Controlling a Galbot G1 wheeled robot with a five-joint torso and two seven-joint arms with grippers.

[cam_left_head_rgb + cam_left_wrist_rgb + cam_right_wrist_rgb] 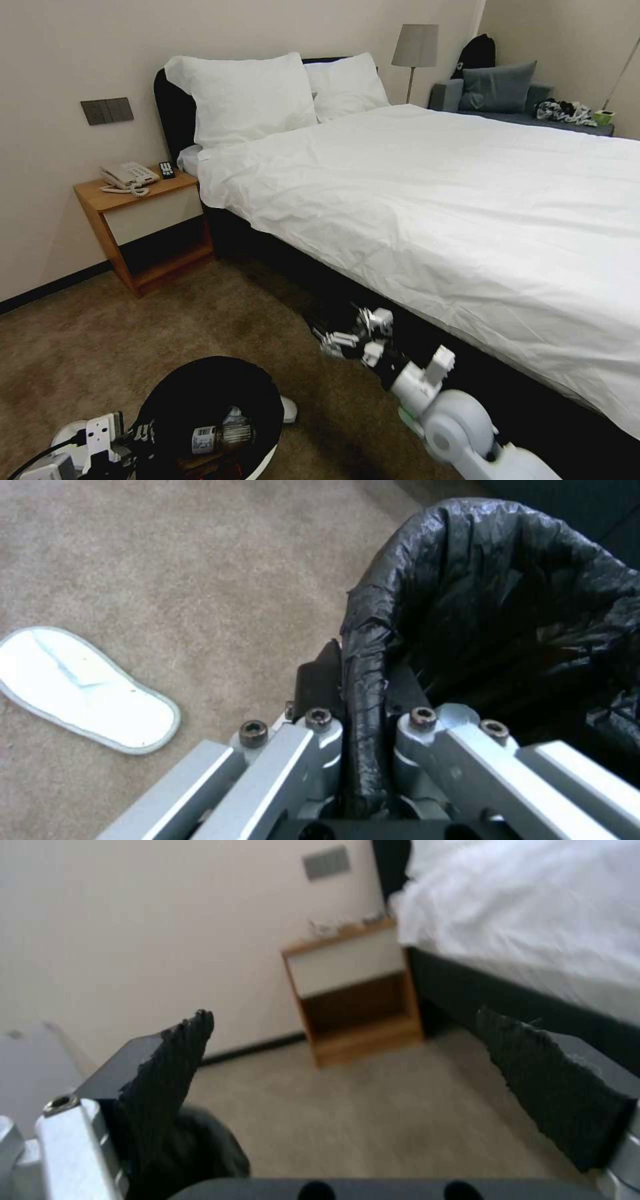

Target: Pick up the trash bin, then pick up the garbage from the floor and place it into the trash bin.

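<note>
The trash bin (200, 393), white with a black bag over its rim, hangs at the lower left of the head view, and a clear bottle (223, 433) lies inside it. My left gripper (133, 433) is shut on the bin's rim (363, 695), one finger inside and one outside. On the carpet beside that gripper a white slipper (87, 690) lies flat. Another white slipper's edge (288, 409) peeks out past the bin. My right gripper (327, 341) moves high over the carpet by the bed's dark base, its fingers (177, 1060) wide apart with nothing between them.
A large bed (433, 200) with white bedding fills the right side. A wooden nightstand (143, 220) with a phone and a remote stands against the wall at the left. A lamp (413, 50) and a grey sofa (500, 93) are far behind. Brown carpet (200, 313) lies between nightstand and bin.
</note>
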